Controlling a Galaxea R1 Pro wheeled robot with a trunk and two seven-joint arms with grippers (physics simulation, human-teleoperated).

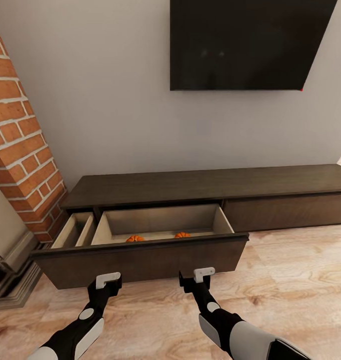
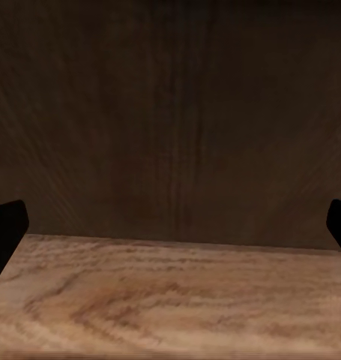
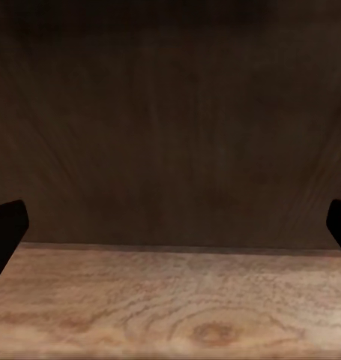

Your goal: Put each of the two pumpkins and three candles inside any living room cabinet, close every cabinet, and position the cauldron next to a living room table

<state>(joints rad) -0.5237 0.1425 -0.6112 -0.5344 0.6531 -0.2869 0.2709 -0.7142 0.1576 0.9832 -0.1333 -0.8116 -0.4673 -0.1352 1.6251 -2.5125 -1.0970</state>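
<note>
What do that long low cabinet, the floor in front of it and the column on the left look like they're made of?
The cabinet looks like dark-brown wood with a matte finish: faint grain runs along its top, and the open drawer is lighter tan inside. The floor seems to be pale wood planks with clear grain and knots. The column appears to be red brick with light mortar joints. As a render, these are looks only.

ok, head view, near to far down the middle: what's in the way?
Grippers, left and right → open drawer front → two pumpkins inside → cabinet top → wall with TV.
</note>
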